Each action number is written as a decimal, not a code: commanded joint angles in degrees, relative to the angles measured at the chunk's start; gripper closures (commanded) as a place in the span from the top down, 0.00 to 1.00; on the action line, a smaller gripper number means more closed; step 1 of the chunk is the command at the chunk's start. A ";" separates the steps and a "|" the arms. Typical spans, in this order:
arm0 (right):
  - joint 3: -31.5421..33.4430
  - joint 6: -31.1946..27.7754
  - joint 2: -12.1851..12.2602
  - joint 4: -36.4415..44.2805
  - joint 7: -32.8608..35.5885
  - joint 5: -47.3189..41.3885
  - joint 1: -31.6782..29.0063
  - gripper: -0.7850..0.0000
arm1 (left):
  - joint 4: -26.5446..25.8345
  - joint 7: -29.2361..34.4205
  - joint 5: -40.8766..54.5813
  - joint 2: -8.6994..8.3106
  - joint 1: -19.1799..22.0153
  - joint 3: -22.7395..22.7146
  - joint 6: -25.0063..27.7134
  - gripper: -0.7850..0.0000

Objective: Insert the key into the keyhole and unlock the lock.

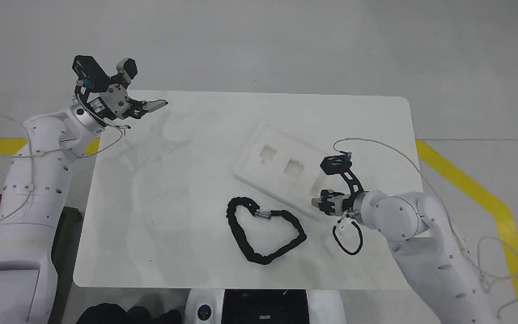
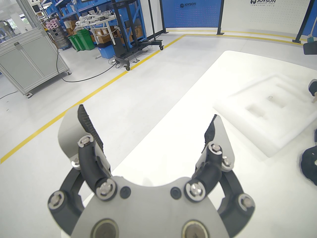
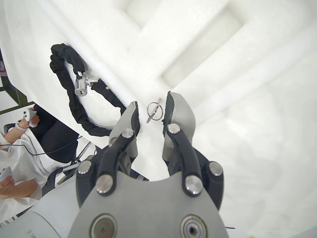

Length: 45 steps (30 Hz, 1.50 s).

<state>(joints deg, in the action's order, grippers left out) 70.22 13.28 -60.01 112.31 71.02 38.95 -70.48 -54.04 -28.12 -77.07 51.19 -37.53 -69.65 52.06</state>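
So the key [image 3: 154, 112] is standing upright in the foam tray with its little ring around the top, at the tray's [image 1: 283, 166] near right corner, over toward the right side of the tabletop. The right gripper [image 3: 152, 99] sits low right over it, fingers [image 3: 171, 107] apart with the key in the gap between them. The ring looks very close to one pad, but I can't tell if it's actually touching, and nothing is clamped. The chain lock [image 1: 263, 235] – black fabric-covered chain in a rough heart-shaped loop – lies toward the middle of the near edge, with its far end up against the foam tray. Its shiny lock cylinder [image 3: 81, 86] is at the far side of the loop, close to the tray, and in the right wrist view the keyhole [image 3: 81, 92] faces the camera with nothing in it. Key and cylinder are near each other but clearly apart. The left gripper [image 2: 148, 111] is way off at the far left corner of the tabletop, fingers [image 2: 85, 122] spread wide and holding nothing – well apart from the lock and the key.
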 commanded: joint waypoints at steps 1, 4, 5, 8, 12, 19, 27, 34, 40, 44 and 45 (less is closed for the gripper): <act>-0.35 0.38 -0.01 -0.20 0.14 0.57 0.37 0.00 | 0.00 0.00 0.00 0.00 0.00 0.00 0.00 1.00; -0.68 0.61 0.00 0.00 0.41 1.07 0.71 0.00 | 0.00 0.00 0.00 0.00 0.00 0.00 0.00 1.00; -0.72 0.69 0.02 0.17 0.57 1.26 0.77 0.00 | 0.00 0.00 0.00 0.00 0.00 0.00 0.00 1.00; -0.62 0.86 0.13 1.09 0.84 2.55 0.85 0.00 | 0.00 0.00 0.00 0.00 0.00 0.00 0.00 1.00; -0.27 0.96 0.41 2.73 1.96 5.26 0.74 0.00 | 0.00 0.00 0.00 0.00 0.00 0.00 0.00 1.00; 0.41 -0.64 0.96 6.36 4.50 10.56 0.59 0.00 | 0.00 0.00 0.00 0.00 0.00 0.00 0.00 1.00; 1.18 -5.67 1.30 8.45 1.12 13.99 -0.02 0.00 | 0.00 0.00 0.00 0.00 0.00 0.00 0.00 1.00; 3.15 -7.15 1.53 9.80 -2.28 15.93 -1.65 0.00 | 0.00 0.00 0.00 0.00 0.00 0.00 0.00 1.00; 3.24 -7.71 1.80 10.20 1.05 20.78 -2.27 0.00 | 0.00 0.00 0.00 0.00 0.00 0.00 0.00 1.00; 1.60 -11.81 1.68 8.99 -0.27 19.91 -1.67 0.00 | 0.00 0.00 0.00 0.00 0.00 0.00 0.00 1.00; 1.25 -12.33 1.62 8.72 -0.83 19.73 -1.49 0.00 | 0.00 0.00 0.00 0.00 0.00 0.00 0.00 1.00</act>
<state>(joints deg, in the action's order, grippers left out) 71.88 1.56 -58.33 121.36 70.76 58.93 -72.14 -54.04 -28.12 -77.07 51.19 -37.53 -69.65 52.06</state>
